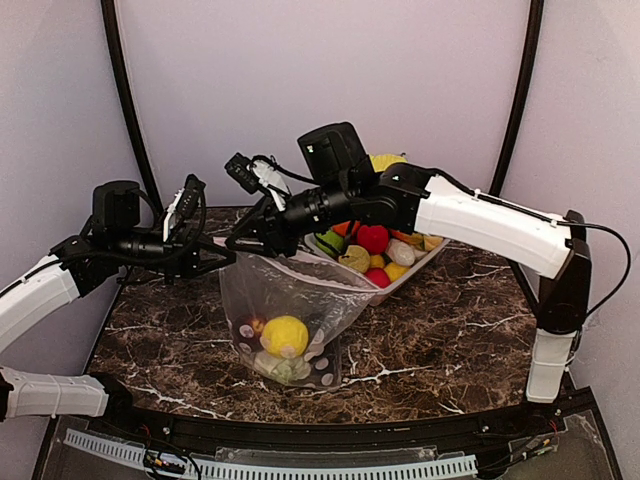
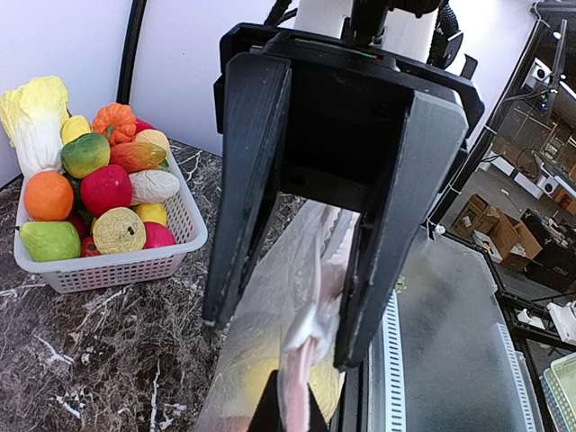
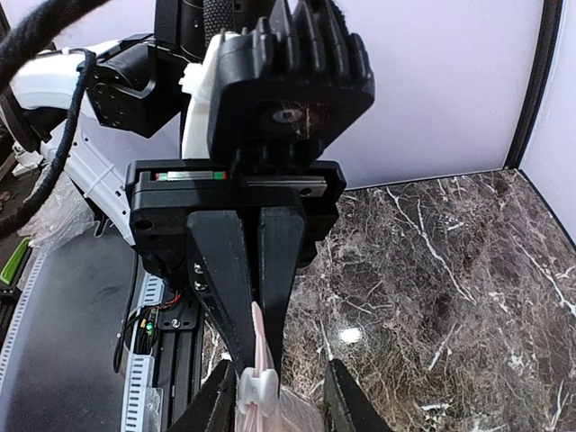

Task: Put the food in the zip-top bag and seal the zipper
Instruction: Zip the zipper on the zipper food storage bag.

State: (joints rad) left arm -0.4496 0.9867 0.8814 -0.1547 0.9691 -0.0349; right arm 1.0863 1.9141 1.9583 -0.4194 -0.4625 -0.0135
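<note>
1 zipper (image 3: 257, 326): left gripper (image 3: 256, 362) pinches it, right gripper (image 2: 281, 340) straddles, fingers apart

Top external view looked down from above the near edge across the table (image 1: 450, 330). The wrist views faced each other at close range. All three took in the zip-top bag (image 1: 290, 285); top and left wrist also shared the basket (image 2: 126, 265).

1. Purple piece (image 1: 247, 326) mostly hidden behind the lemon (image 1: 285, 335); cauliflower (image 1: 280, 368) only partly visible beneath it.
2. Bag (image 3: 279, 418) cut off by the lower edge of the right wrist view.
3. Basket (image 1: 415, 272) partly hidden behind the right arm (image 1: 480, 220).
</note>
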